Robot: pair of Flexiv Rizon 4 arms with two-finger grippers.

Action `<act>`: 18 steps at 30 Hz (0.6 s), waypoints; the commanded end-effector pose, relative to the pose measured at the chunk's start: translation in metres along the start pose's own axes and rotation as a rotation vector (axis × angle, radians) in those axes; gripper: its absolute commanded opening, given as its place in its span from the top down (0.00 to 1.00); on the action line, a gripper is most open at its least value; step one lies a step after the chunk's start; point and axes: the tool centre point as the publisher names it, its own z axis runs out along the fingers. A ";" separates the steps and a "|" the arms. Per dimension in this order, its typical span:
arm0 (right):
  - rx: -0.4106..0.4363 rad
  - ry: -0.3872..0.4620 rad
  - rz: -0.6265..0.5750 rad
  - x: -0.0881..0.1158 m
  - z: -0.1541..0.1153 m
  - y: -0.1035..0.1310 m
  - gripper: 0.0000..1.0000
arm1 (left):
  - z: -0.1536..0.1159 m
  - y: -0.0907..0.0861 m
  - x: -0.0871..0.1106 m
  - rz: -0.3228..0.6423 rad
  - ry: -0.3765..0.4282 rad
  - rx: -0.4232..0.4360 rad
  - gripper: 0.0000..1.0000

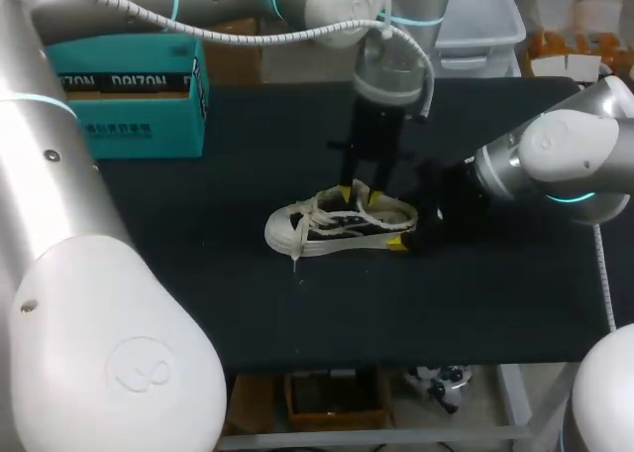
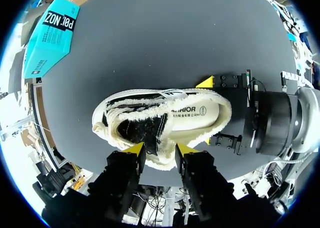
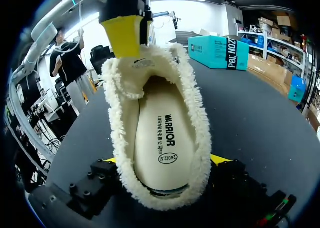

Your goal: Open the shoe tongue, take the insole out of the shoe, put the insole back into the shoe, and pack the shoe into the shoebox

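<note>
Dark table (image 1: 198, 274): shoe (image 1: 332, 226) well apart from every edge, shoebox (image 1: 129, 95) at far-left corner

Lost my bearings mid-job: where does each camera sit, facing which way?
Head: above, behind, looking down on the table; left arm, right arm enter.
Left wrist: above the shoe, looking down; right arm's jaws grip its heel.
Right wrist: at the heel, facing toeward along the insole; own jaws show.
Both wrists share the insole.

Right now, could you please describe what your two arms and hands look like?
My left arm and right arm are rounded white-and-silver links with glowing cyan rings; a white coiled cable runs along the left arm. The left hand and right hand are black and boxy, each with two yellow-tipped fingers.
</note>
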 end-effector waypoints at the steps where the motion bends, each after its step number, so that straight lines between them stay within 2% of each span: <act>1: -0.003 0.001 0.000 0.001 0.005 -0.007 1.00 | 0.002 -0.003 0.005 -0.003 -0.068 -0.010 0.59; 6: -0.003 0.001 0.000 0.001 0.005 -0.007 1.00 | 0.008 -0.004 0.004 -0.011 -0.094 -0.018 0.60; 7: -0.003 0.001 0.000 0.001 0.005 -0.007 1.00 | 0.009 -0.004 0.004 -0.017 -0.099 -0.018 0.63; 12: -0.003 0.001 0.000 0.001 0.005 -0.007 1.00 | 0.013 -0.004 0.002 -0.036 -0.128 -0.008 0.65; 13: -0.003 0.001 0.000 0.001 0.005 -0.007 1.00 | 0.013 -0.003 0.002 -0.041 -0.134 -0.006 0.69; 14: -0.003 0.001 0.000 0.001 0.005 -0.007 1.00 | 0.014 -0.003 0.001 -0.048 -0.137 0.000 0.77; 15: -0.003 0.001 0.000 0.001 0.005 -0.007 1.00 | 0.014 -0.003 -0.001 -0.048 -0.136 0.000 1.00; 18: -0.003 0.001 0.000 0.001 0.005 -0.007 1.00 | 0.015 -0.001 -0.005 -0.049 -0.134 0.003 1.00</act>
